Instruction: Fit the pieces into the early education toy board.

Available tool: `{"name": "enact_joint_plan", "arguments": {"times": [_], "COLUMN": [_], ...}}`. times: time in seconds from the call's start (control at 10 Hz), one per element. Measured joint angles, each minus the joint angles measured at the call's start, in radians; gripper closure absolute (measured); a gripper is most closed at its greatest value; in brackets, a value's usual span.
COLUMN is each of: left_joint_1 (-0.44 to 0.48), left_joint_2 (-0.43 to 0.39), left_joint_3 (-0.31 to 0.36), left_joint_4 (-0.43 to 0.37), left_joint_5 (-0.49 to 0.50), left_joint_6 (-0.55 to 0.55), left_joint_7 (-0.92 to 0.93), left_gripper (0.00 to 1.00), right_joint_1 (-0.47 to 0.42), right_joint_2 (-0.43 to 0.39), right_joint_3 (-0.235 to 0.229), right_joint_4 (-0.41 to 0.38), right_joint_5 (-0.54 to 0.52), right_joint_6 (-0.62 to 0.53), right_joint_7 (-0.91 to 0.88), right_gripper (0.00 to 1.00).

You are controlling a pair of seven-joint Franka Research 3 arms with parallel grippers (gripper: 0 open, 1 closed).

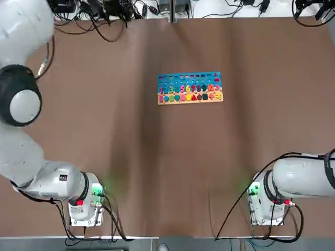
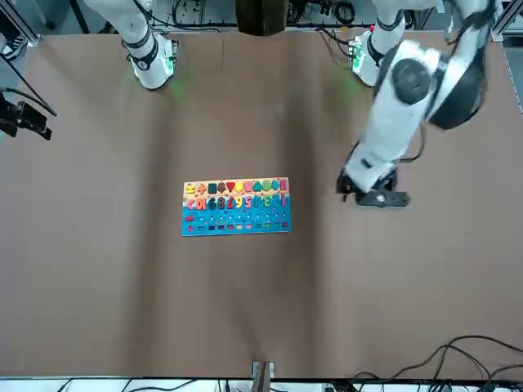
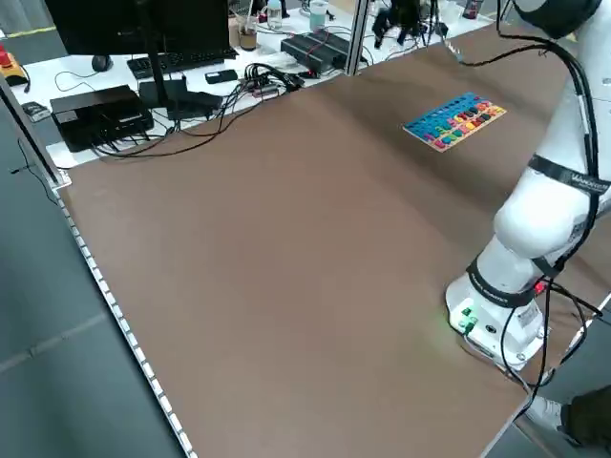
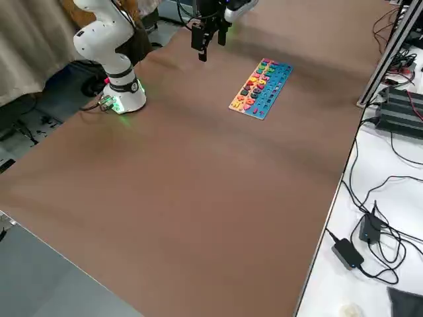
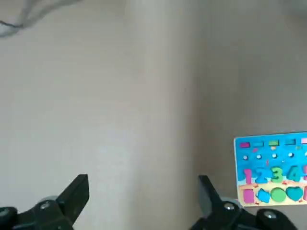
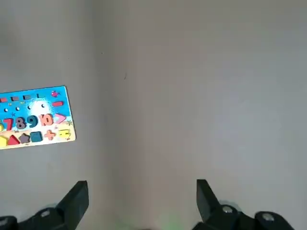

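Note:
The toy board (image 1: 190, 88) lies flat at the middle of the brown table, blue half away from me and tan edge toward me, and also shows as the board (image 2: 235, 206). Its rows of coloured numbers and shapes look filled. No loose pieces show on the table. My left gripper (image 5: 144, 184) is open and holds nothing. It hangs above bare table to the left of the board (image 5: 271, 170), and appears as a dark gripper (image 2: 372, 194). My right gripper (image 6: 141, 184) is also open with nothing in it, raised over bare table to the right of the board (image 6: 36, 117).
Cables and power bricks (image 1: 104, 10) run along the table's far edge. A desk with a monitor and keyboard (image 3: 143, 57) stands beyond the table's far edge, toward its left end. More cables and a black box (image 4: 403, 112) sit off the table's far edge. The arm bases (image 1: 84, 201) occupy the near corners.

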Motion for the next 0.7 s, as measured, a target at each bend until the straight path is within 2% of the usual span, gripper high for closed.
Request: {"name": "enact_joint_plan", "arguments": {"times": [0.2, 0.4, 0.7], "left_joint_1": [0.068, 0.148, 0.309], "left_joint_2": [-0.056, -0.133, -0.209], "left_joint_3": [0.001, 0.002, 0.004], "left_joint_4": [0.062, 0.066, 0.058], "left_joint_5": [-0.008, -0.055, -0.203], "left_joint_6": [-0.112, -0.205, -0.263], "left_joint_7": [0.160, 0.281, 0.322], "left_gripper": [0.00, 0.00, 0.00], "right_joint_1": [0.000, 0.000, 0.000], "right_joint_2": [0.001, 0.003, 0.004], "right_joint_3": [0.000, 0.002, 0.003], "right_joint_4": [0.003, 0.007, 0.017], "right_joint_5": [0.000, 0.000, 0.000], "right_joint_6": [0.000, 0.000, 0.000], "right_joint_7": [0.001, 0.001, 0.001], "right_gripper": [0.01, 0.01, 0.01]}}
